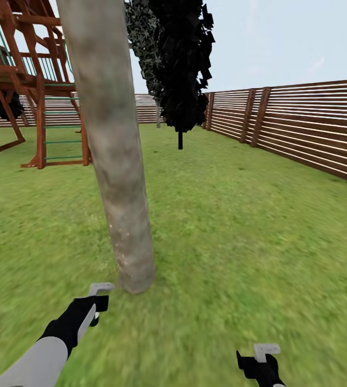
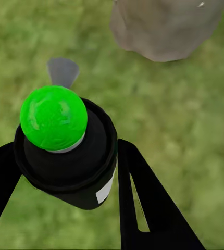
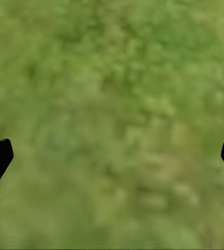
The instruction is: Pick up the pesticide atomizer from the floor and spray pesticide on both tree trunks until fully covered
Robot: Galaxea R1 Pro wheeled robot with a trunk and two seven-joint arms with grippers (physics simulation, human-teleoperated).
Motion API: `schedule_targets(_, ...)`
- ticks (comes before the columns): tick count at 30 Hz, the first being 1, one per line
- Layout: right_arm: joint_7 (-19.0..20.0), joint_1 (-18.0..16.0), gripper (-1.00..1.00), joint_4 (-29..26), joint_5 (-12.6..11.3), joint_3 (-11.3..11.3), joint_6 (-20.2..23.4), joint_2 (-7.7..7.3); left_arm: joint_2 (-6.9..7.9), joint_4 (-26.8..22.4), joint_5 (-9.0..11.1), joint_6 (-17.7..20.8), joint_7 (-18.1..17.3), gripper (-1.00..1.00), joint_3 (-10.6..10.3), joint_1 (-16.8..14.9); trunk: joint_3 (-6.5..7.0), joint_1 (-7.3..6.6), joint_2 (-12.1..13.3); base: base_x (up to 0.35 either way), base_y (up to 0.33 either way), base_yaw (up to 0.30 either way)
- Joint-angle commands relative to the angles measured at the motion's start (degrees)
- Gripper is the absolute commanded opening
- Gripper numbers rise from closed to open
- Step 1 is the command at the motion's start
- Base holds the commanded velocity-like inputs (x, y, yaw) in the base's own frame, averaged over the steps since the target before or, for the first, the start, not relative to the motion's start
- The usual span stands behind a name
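I am standing on the garden lawn (image 1: 248, 226) before a thick tree trunk (image 1: 117, 161), holding the pesticide atomizer (image 2: 65, 151).

The wooden fence (image 1: 307, 126) is running along my right, a play frame (image 1: 30, 80) rising at far left. My left jaws (image 1: 99, 301) are clamping the black, green-capped atomizer near the trunk's base. My right jaws (image 1: 262, 357) are hanging spread wide and holding nothing over grass.
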Motion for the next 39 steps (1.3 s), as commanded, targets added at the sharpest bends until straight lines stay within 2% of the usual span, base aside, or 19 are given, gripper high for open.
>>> schedule_targets(1,0.00,0.00,1.00,0.00,0.00,0.00,0.00,0.00,-0.05,0.00,-0.08,0.00,0.01,-1.00,0.00,0.00,0.00,0.00,0.00,0.237,-0.041,0.005)
schedule_targets(7,0.00,0.00,1.00,0.00,0.00,0.00,0.00,0.00,-0.60,0.00,-0.18,-0.06,0.01,-1.00,0.00,0.00,0.00,0.00,0.00,0.034,-0.229,0.039)
schedule_targets(16,0.00,0.00,1.00,0.00,0.00,0.00,0.00,0.00,-0.53,0.00,-0.19,-0.08,0.01,-1.00,0.00,0.00,0.00,0.00,0.00,-0.066,-0.270,0.245)
schedule_targets(30,0.00,0.00,1.00,0.00,0.00,0.00,0.00,0.00,-0.52,0.00,-0.19,-0.08,0.01,-1.00,0.00,0.00,0.00,0.00,0.00,-0.002,-0.270,0.025)
schedule_targets(39,0.00,0.00,1.00,0.00,0.00,0.00,0.00,0.00,-0.60,0.00,-0.19,-0.08,0.01,-1.00,0.00,0.00,0.00,0.00,0.00,0.000,-0.270,0.266)
